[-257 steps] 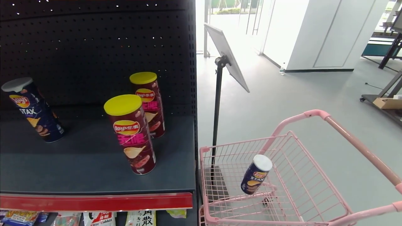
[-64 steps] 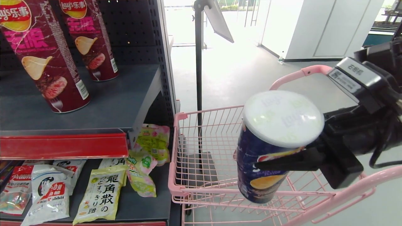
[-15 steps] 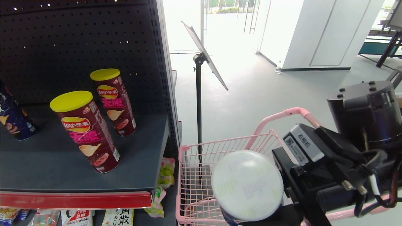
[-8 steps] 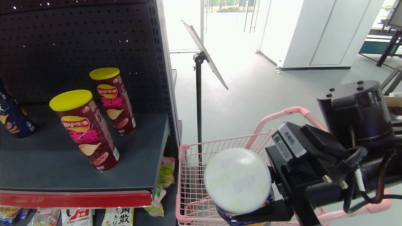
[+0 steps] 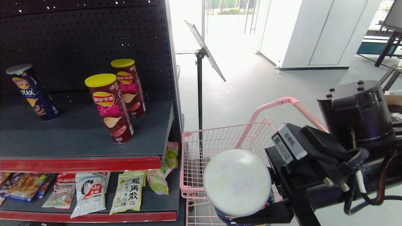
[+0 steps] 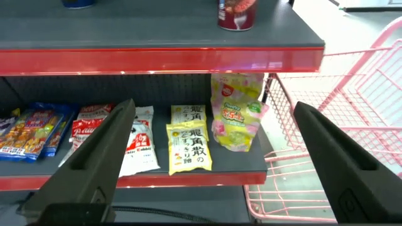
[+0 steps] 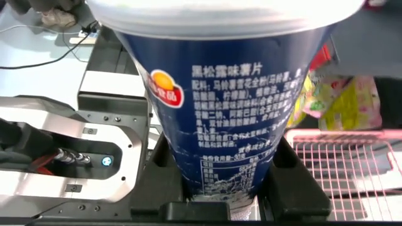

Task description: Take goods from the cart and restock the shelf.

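My right gripper (image 5: 251,213) is shut on a blue chip can with a white lid (image 5: 237,182), held upright over the near left corner of the pink cart (image 5: 226,138). In the right wrist view the can (image 7: 220,113) sits between the two black fingers (image 7: 164,171) of that gripper (image 7: 226,182). On the upper shelf (image 5: 62,141) stand another blue can (image 5: 33,92) at the back left and two maroon cans with yellow lids (image 5: 110,108) (image 5: 129,88). My left gripper (image 6: 213,157) is open and holds nothing, low in front of the lower shelf.
Snack bags (image 5: 125,191) lie on the lower shelf (image 6: 188,179) under the red price rail (image 5: 78,163). A black stand with a tilted board (image 5: 199,94) rises between the shelf's end and the cart. Open floor lies beyond the cart's pink handle (image 5: 292,105).
The head camera has shifted, so the shelf sits further right and higher and the lower shelf shows. The can stays in my right gripper, moved slightly left over the last second.
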